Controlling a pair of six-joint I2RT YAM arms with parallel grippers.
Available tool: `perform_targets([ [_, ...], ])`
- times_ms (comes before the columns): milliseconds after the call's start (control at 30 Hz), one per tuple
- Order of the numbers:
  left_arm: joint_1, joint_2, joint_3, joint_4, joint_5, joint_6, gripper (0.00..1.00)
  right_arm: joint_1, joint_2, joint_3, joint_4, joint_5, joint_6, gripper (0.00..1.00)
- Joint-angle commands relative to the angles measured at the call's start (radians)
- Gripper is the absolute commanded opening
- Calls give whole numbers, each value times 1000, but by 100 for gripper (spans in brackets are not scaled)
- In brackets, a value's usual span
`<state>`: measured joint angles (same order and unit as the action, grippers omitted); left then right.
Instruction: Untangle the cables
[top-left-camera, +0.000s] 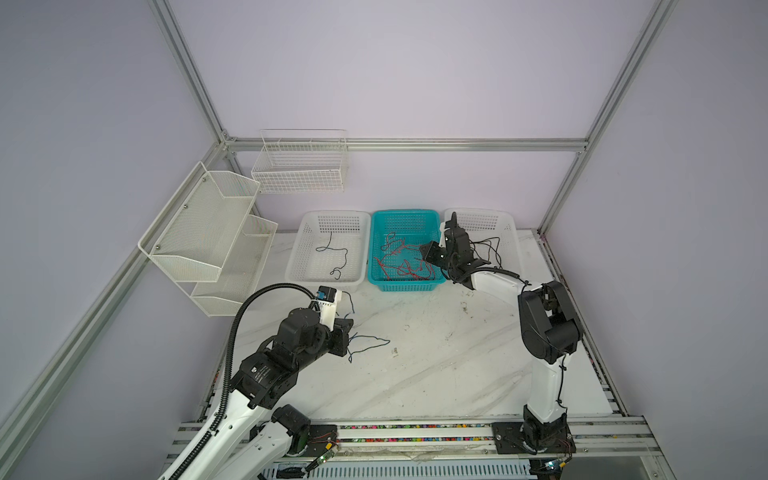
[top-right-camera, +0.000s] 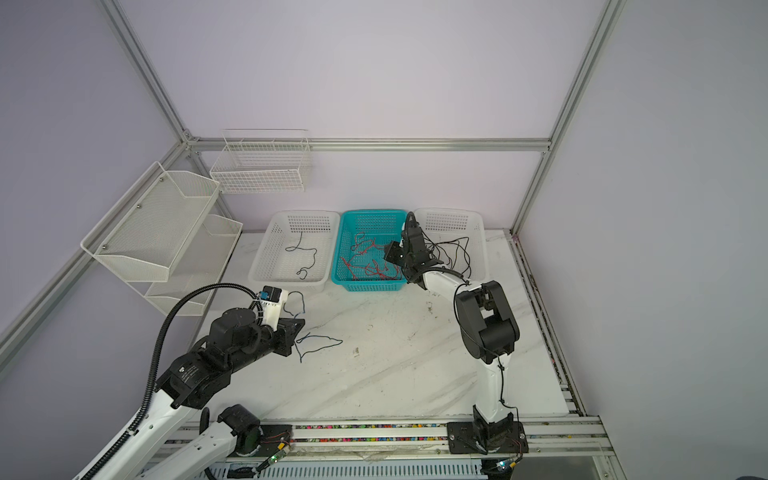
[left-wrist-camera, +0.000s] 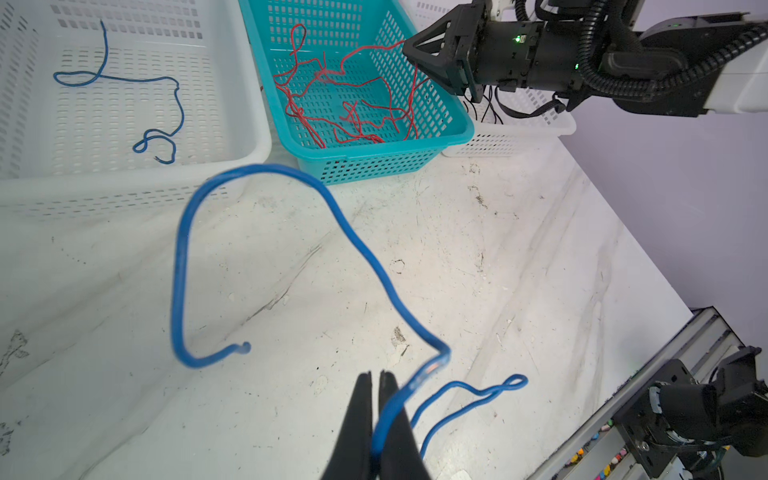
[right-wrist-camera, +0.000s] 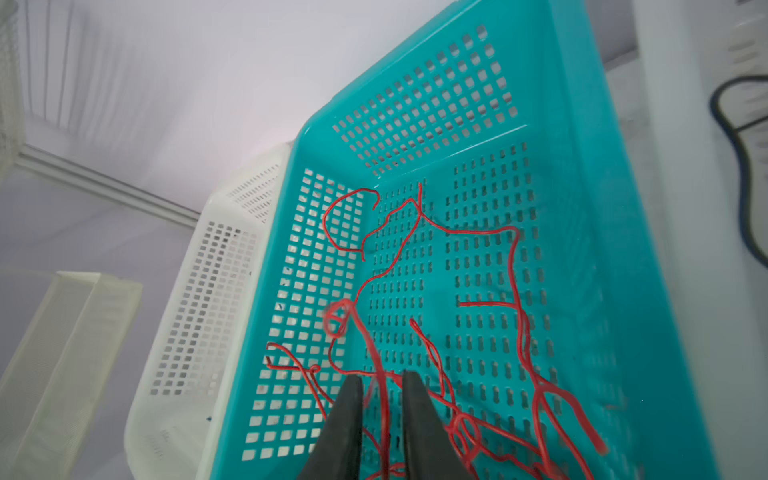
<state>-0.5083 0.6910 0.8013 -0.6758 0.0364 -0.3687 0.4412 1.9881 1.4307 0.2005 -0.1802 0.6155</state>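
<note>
A white marble tabletop (top-left-camera: 415, 374) fills the lavender-walled cell. Three baskets stand in a row along its far edge: the left white basket (top-left-camera: 296, 253), the teal basket (top-left-camera: 405, 285) and the right white basket (top-left-camera: 510, 237).

My left arm (top-left-camera: 291, 357) is held well above the front-left of the table, forearm stretched forward and wrist about level. My right arm (top-left-camera: 544, 324) has its elbow raised and reaches back over the teal basket's near right corner.

The cables look mostly sorted by colour: red cables (top-left-camera: 401, 270) heaped in the teal basket, black cables (top-left-camera: 492, 243) in the right one, a stored blue cable (left-wrist-camera: 124, 79) in the left one. One loose blue cable (left-wrist-camera: 365, 253) is out on the table.

My left gripper (left-wrist-camera: 376, 376) is pinched hard on it partway along (nothing else sits between the jaws). One end arcs up towards the left white basket; the rest trails across the marble towards the table's centre. That basket lies beyond my left jaws, much nearer this arm than the other, so I judge the left arm should carry the cable there.

My right gripper (right-wrist-camera: 382, 380) hangs over the teal basket's floor, jaws slightly parted. A red strand (right-wrist-camera: 369, 341) runs through the gap, not pinched as far as I can tell.
</note>
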Motion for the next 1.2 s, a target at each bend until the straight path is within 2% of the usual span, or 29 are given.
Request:
perform_targets([
  [0,49,28,124,39,45,45,0,11,-60,24,-36,44,-46,38],
  [167,130,86,176,67,67,79,0,19,-188,-12,-55,102,-76,55],
  [267,195,152,211,98,64,103,0,33,-300,-66,-42,151,-91,75],
  [400,288,246,257,148,85,100,0,36,-429,-129,-57,163,-102,81],
  [433,305,266,268,159,79,96,0,36,-459,-146,-58,167,-103,86],
  [667,370,448,375,258,-43,114,0,43,-716,-286,-77,175,-108,91],
  [800,410,616,458,328,-88,125,0,58,-856,-367,-101,166,-115,94],
  [900,436,777,556,332,-89,127,0,60,-956,-419,-136,162,-125,94],
  [1033,443,948,688,314,-140,195,0,63,-1081,-476,-184,160,-140,95],
  [1167,449,1099,816,257,-120,220,0,64,-1185,-533,-218,165,-155,95],
])
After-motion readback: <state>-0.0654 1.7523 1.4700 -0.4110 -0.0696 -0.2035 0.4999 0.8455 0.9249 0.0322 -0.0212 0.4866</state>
